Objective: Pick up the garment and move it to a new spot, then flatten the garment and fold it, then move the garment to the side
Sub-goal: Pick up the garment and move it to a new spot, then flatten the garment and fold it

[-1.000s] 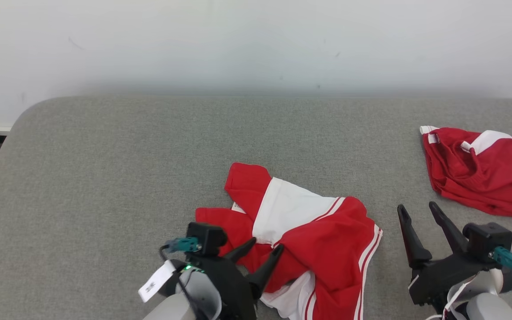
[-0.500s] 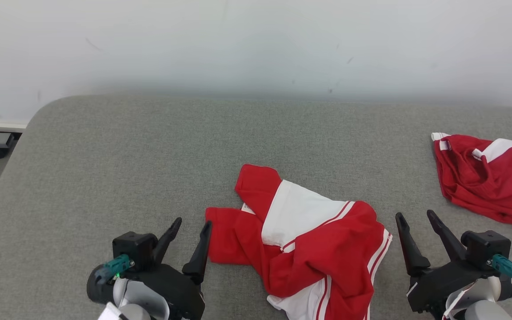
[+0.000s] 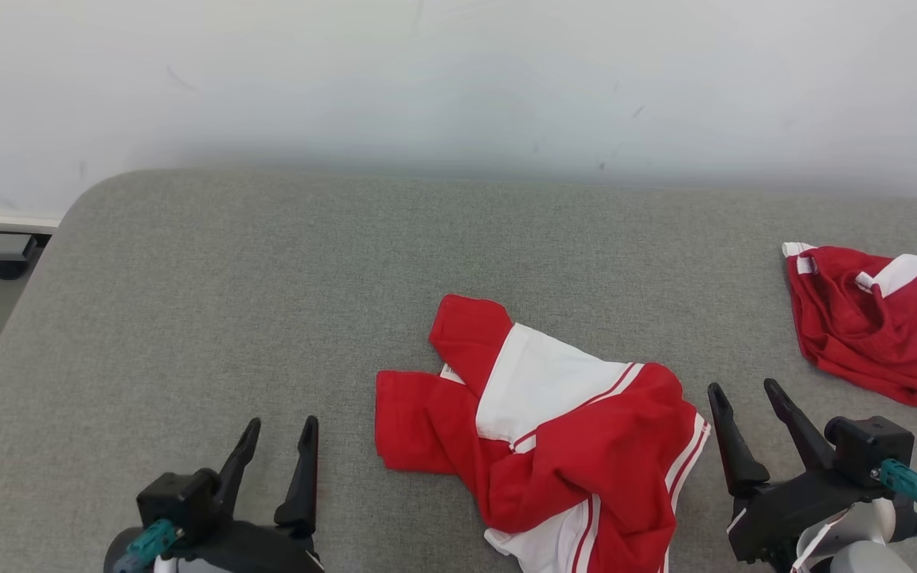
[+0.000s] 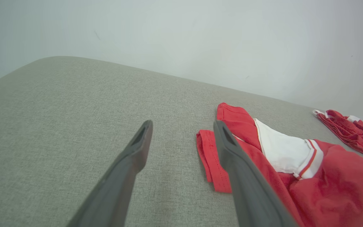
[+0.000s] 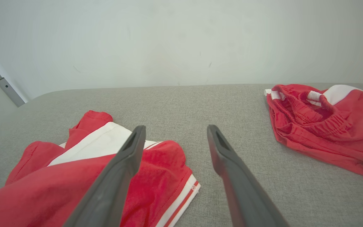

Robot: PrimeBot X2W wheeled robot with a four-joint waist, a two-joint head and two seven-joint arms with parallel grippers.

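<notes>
**Crumpled garment lies free, both jaws empty**

The crumpled red-and-white striped fabric garment (image 3: pixel 578 446) lies at the lower centre of the head view on the grey fabric-covered tabletop (image 3: pixel 228 302), bunched and overlapped on itself, nowhere near flat. The left jaws, two long dark fingers (image 3: pixel 305 469) at the lower left, stand spread wide and grasp nothing, clear of the garment's left red edge. The right jaws, with matching fingers (image 3: pixel 729 438) at the lower right, are likewise released and empty, just beside the white-striped hem.

By my reading, nothing is folded yet, and the step in hand is either the first pick-up or the start of flattening; I cannot tell which. The next move likely calls for each set of jaws to close on an outer edge, the red flap on the left and the striped hem on the right, so the cloth can be lifted or drawn taut.

Count: two garments, the second a bunched red-and-white cloth heap (image 3: pixel 872 326) at the right edge; two sets of jaws; one tabletop.
</notes>
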